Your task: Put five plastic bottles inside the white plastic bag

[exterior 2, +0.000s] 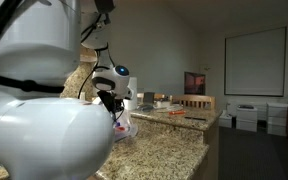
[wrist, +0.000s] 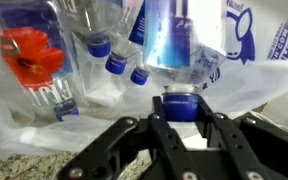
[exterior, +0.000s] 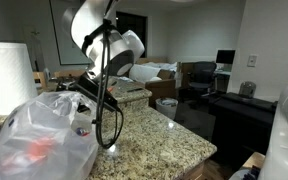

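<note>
Where your jaws meet, they clamp one bottle by its blue cap. Other bottles lie inside the white plastic bag.

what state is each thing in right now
end effector: shut on the held bottle's blue cap
held bottle: capped, gripped by the cap, body lying against the bag
other bottles: capped, bunched together at the bag
bag: crumpled, slumped on the counter
paper towel roll: upright
</note>
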Controlling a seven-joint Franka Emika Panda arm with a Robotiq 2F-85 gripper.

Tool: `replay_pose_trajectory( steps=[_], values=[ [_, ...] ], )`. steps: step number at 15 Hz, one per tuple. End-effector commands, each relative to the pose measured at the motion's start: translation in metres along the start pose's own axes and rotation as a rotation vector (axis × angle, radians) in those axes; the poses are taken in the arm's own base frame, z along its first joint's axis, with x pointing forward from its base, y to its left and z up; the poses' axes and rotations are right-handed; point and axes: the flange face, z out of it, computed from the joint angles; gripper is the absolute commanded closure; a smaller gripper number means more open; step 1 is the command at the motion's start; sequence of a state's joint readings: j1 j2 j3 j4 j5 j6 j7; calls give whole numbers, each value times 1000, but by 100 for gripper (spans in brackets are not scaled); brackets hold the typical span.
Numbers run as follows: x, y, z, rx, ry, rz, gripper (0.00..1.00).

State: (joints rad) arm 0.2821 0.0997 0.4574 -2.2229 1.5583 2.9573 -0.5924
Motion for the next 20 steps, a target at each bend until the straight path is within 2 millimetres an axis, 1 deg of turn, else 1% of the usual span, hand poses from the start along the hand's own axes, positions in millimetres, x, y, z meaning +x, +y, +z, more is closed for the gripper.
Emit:
replay_pose_trajectory(
  steps=[1,3,5,6,7,9,10,13,15,17,19,20],
  values=[
    [-7,9,16,0,-70,-24,87],
    [-10,10,25,3,-108,-53,87],
    [-12,11,29,8,-140,-77,87],
    [-12,10,30,13,-153,-83,61],
    [-13,10,31,18,-167,-95,39],
    [-13,9,31,22,-187,-105,29],
    [-13,10,29,26,-197,-114,22],
    [-8,13,20,12,-231,-127,3],
    [0,15,7,-1,-274,-134,0],
    [12,17,-12,-5,-328,-128,0],
    [28,16,-42,-10,-372,-114,0],
    [39,16,-60,-16,-377,-101,0]
  ],
)
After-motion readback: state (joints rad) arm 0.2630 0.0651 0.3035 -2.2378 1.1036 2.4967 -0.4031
